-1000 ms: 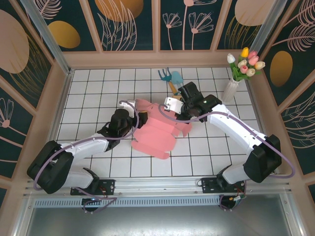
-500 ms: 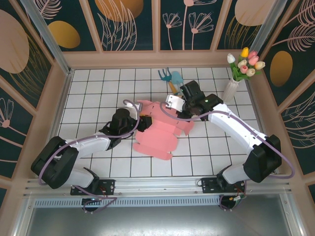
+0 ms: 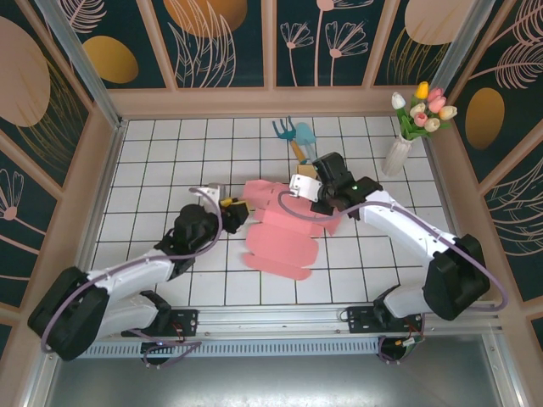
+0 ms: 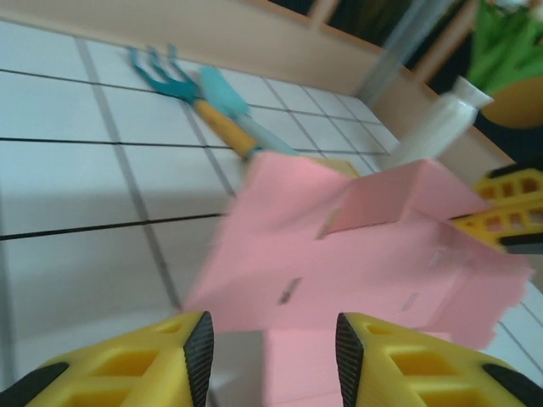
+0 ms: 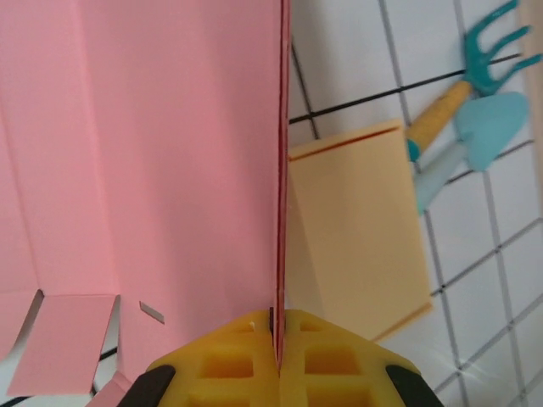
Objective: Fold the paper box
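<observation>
The left gripper (image 4: 271, 352) has let go of the pink paper box (image 3: 284, 233), jaws parted and empty. The right gripper (image 5: 277, 326) stays pinched on a raised panel. The box lies half-folded just nearside of the teal garden fork (image 3: 283, 128).

Matt pink paper box (image 3: 284, 233) on glossy white tiled table (image 3: 170, 161), matt wooden rim (image 3: 280, 103) behind

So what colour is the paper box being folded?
The paper box is plain pink, with no print; it shows best in the top external view.
</observation>
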You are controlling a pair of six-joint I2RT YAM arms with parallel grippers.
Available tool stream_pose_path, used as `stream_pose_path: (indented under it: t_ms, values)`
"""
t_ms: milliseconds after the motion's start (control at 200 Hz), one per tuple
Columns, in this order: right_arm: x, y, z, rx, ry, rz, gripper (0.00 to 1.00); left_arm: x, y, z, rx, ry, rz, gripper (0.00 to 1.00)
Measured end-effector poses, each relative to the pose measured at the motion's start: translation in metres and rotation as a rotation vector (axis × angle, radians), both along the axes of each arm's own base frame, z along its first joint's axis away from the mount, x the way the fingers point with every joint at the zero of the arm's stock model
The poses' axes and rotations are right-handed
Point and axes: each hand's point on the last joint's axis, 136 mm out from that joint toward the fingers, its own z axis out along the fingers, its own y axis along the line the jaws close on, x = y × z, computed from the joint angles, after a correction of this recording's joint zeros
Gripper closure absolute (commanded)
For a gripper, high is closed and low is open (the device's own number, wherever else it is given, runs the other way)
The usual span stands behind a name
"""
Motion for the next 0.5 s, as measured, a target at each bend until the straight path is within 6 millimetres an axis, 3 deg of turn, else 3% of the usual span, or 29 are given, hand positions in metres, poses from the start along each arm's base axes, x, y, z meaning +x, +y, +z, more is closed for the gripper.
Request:
stream_pose_path:
  t_ms: [105, 205, 340, 500]
  values:
    - [0.004, -0.006, 0.01, -0.045, -0.124, 0.046, 1.0, 0.004, 0.03, -0.006, 0.05, -0.033, 0.145, 0.53]
    - [-0.001, -0.009, 0.01, -0.123, -0.238, 0.138, 1.0, 0.009, 0.044, -0.007, 0.096, -0.065, 0.218, 0.55]
    - [-0.007, -0.006, 0.008, -0.203, -0.339, 0.245, 1.0, 0.012, 0.045, -0.011, 0.126, -0.104, 0.224, 0.55]
    - [-0.003, 0.004, 0.02, -0.241, -0.458, 0.314, 1.0, 0.01, 0.036, -0.031, 0.171, -0.103, 0.164, 0.56]
